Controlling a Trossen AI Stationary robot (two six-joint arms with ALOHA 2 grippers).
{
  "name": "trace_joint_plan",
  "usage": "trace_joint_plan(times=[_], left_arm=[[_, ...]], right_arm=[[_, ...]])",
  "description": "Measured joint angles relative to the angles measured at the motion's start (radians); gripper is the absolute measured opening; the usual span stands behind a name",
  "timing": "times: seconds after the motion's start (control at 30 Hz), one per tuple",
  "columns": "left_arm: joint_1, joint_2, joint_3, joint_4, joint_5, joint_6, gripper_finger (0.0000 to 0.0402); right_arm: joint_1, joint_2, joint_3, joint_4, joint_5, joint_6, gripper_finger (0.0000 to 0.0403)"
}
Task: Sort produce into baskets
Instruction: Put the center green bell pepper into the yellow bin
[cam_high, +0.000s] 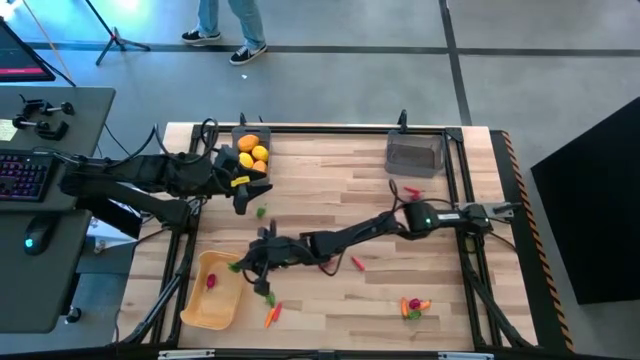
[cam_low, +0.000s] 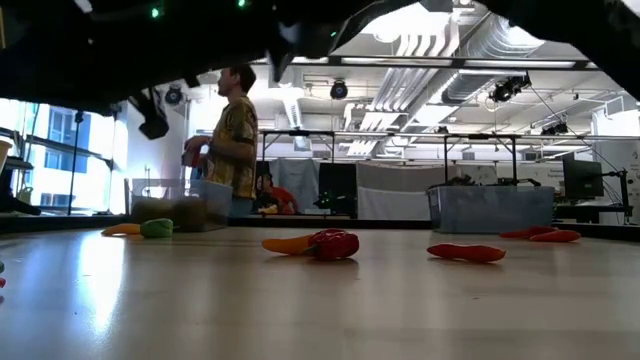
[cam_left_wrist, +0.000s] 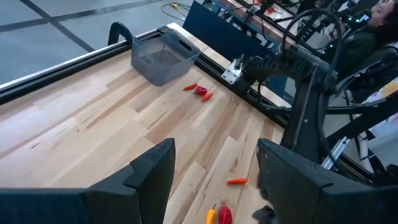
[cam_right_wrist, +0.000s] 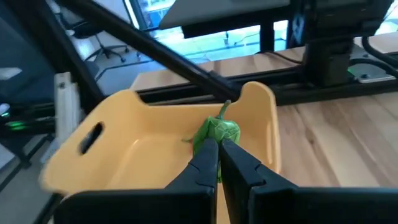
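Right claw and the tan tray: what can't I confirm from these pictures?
- Tan tray floor: right wrist view, hidden by right claw and the green piece it grips.
- Low view: left claw out of view, right claw at the far left edge.

My light wooden plank table (cam_high: 330, 190) carries a dark grey bin of orange fruits (cam_high: 252, 150) at eleven o'clock, an empty grey bin (cam_high: 414, 155) at one, a tan-yellow tray (cam_high: 212, 292) at seven, and scattered toy produce (cam_high: 414, 308) at five.
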Motion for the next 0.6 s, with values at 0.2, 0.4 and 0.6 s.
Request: trace_joint_plan(times=[0.2,0.4,0.6], left_arm=[[0.0,0.0,0.0,0.0,0.0,-0.006,0.0213],[0.0,0.0,0.0,0.0,0.001,-0.005,0.0213],[0.0,0.0,0.0,0.0,0.001,0.007,0.0213]], right_arm=[[-0.012,0.056,0.081,-0.003,-0.017,0.09,0.0],[-0.014,0.056,0.082,0.003,-0.028,0.101,0.0026],[-0.02,0.056,0.082,0.011,-0.065,0.114,0.0126]])
